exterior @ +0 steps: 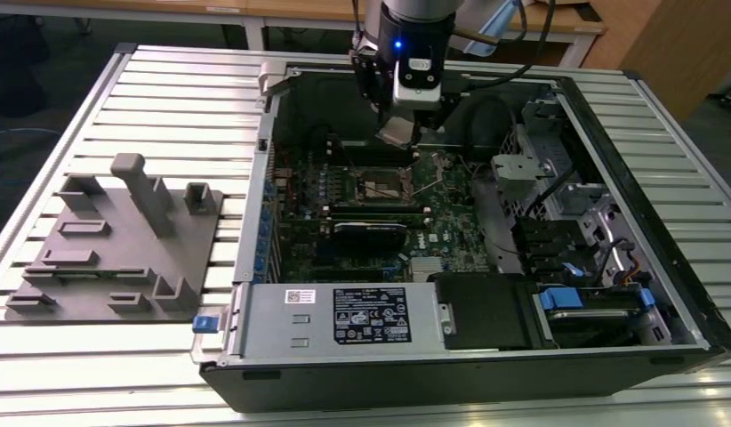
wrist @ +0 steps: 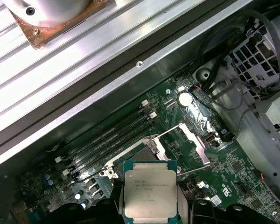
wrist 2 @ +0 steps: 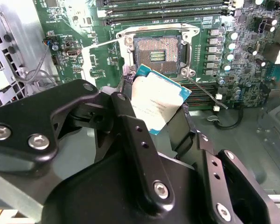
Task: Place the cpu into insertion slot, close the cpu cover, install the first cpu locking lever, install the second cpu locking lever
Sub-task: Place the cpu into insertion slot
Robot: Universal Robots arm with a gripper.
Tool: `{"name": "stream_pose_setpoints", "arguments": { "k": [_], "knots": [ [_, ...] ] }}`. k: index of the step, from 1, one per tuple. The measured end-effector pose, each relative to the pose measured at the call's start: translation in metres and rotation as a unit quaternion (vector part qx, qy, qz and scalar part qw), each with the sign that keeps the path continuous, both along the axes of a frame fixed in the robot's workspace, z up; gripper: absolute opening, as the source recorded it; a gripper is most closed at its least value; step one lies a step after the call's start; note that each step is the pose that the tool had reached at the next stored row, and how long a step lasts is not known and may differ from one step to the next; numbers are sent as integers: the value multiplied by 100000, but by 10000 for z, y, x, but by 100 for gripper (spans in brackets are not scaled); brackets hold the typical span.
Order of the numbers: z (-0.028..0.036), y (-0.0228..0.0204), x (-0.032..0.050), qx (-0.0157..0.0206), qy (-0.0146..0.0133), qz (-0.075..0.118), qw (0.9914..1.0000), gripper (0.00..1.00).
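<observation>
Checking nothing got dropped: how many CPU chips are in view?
1: the cpu, clamped in the gripper, hovering near the empty insertion slot. The arm hides part of the case.

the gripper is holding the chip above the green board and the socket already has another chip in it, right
Not quite. The gripper does hold the chip above the green board, but the socket is empty. The second wrist view shows its bare dark centre open, with no chip seated in it.
</observation>
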State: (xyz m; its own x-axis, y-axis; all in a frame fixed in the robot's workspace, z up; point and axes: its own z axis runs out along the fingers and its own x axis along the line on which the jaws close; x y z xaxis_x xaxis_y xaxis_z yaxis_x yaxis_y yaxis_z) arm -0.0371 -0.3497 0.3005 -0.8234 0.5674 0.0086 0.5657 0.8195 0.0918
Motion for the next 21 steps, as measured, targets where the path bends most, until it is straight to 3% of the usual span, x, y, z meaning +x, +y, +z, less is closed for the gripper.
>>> {"name": "stream_pose_setpoints", "arguments": {
  "k": [9, 16, 21],
  "knots": [
    [0, 0, 0, 2, -2, -301, 100000, 54],
    [-3, 0, 0, -1, 1, -2291, 99974, 54],
    [-3, 0, 0, 1, -2, -2441, 99970, 54]
  ]
}}
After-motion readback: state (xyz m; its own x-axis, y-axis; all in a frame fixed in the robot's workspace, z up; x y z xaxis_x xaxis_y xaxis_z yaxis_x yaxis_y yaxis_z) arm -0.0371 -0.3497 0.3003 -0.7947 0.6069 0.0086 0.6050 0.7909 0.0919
